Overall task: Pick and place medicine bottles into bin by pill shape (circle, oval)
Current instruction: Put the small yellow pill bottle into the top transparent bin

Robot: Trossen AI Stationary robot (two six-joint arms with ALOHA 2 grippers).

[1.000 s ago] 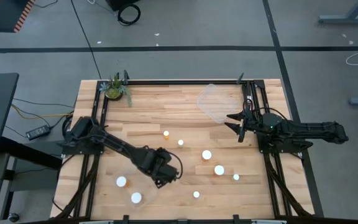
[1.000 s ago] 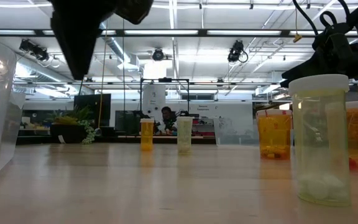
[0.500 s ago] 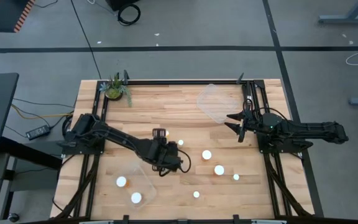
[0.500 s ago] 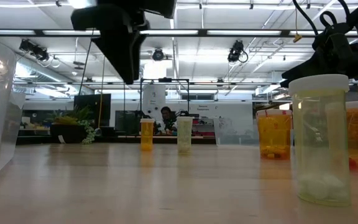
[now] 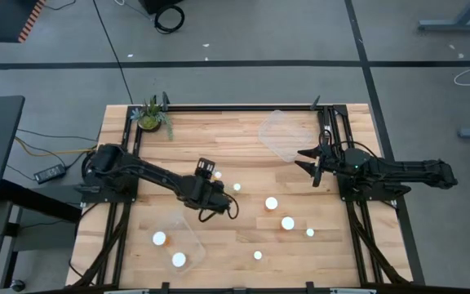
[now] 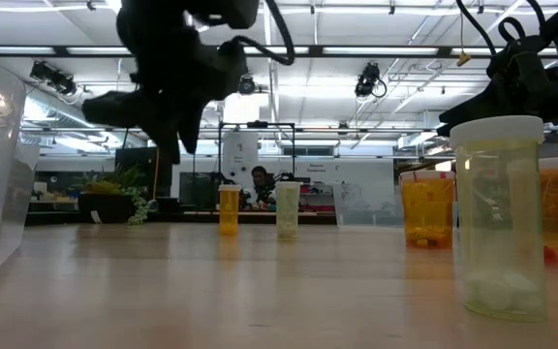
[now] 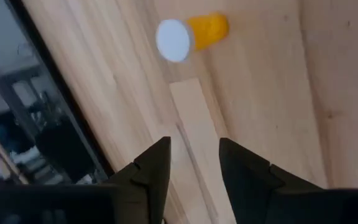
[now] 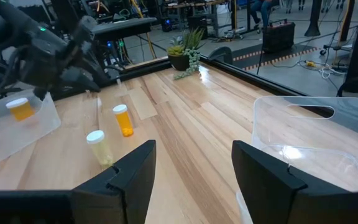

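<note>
Your left gripper is hanging over the middle of the table, above the wood and not touching it. In the left wrist view its two fingers are standing apart with a narrow gap, and there is nothing between them. Just ahead of the fingers one bottle is standing upright, with its white cap facing the camera and its orange body behind; it is apart from the fingers. In the high view this bottle is showing just beside the gripper, and a second bottle is standing near it, a little toward the right arm.

Your right gripper is waiting at the right side of the table, beside a clear bin at the far right corner. Its fingers are about half open and are holding nothing.

The other bottles are standing upright on the near half of the table. Four white caps are showing to the right of the middle: one, one, a smaller one and another small one. Two more bottles, and, are sitting inside a second clear bin at the near left.

A small plant is sitting at the far left corner of the table. In the low view a pale bottle is standing very close to the camera, with white pills at its bottom; their shape I cannot tell.
</note>
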